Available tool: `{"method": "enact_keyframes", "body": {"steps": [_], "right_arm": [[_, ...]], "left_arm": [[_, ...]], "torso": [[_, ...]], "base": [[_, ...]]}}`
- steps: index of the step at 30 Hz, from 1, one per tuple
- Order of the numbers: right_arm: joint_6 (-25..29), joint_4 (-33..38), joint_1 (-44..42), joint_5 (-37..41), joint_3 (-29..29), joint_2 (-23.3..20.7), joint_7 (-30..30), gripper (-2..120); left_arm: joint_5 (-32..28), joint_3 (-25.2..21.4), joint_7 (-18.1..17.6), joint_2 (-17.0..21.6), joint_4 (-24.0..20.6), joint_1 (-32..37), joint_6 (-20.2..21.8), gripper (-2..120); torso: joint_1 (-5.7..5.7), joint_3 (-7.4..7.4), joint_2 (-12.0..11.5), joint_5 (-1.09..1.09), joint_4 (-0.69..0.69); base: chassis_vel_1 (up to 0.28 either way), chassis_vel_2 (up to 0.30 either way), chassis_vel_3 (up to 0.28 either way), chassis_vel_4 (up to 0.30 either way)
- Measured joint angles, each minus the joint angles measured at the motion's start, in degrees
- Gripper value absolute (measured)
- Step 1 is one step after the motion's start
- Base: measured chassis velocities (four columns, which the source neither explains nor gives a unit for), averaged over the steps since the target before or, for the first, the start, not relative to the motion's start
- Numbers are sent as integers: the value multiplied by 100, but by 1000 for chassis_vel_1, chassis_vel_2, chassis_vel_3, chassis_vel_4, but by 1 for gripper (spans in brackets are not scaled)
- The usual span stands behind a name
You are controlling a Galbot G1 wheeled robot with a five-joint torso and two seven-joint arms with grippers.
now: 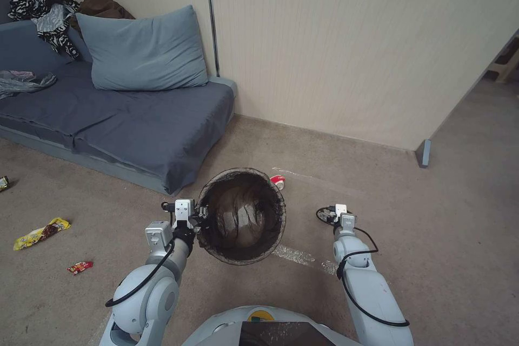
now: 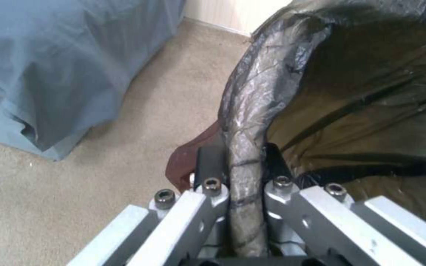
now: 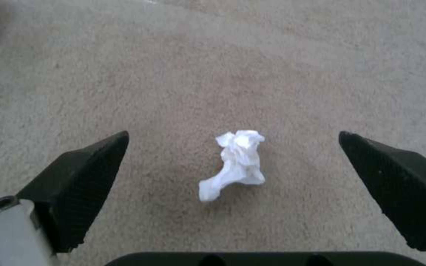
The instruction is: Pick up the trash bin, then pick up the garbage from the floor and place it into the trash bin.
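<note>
Listing, largest first. Sofa (image 1: pixel 108 119): well off beyond my left hand, not for handling. Trash bin (image 1: pixel 241 216): my left hand (image 2: pixel 237 177) is clenched on its bag-lined rim, one finger inside and one outside, carrying it mouth-up just beside my right hand so drops have little way to travel. Yellow wrapper (image 1: pixel 41 233) and red wrapper (image 1: pixel 80 267): on the floor, well out past my left hand. White tissue (image 3: pixel 236 164): on the carpet below my right hand (image 3: pixel 233 162), whose fingers are spread wide either side, untouched, likely my next pickup.
</note>
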Motion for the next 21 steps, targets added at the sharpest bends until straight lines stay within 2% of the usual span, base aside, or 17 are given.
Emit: {"method": "enact_keyframes", "body": {"steps": [21], "right_arm": [[179, -364, 80, -95, 62, 61, 2, 98]], "left_arm": [[-3, -2, -3, 7, 0, -6, -5, 2]], "torso": [[0, 0, 0, 0, 0]], "base": [[0, 0, 0, 0]]}}
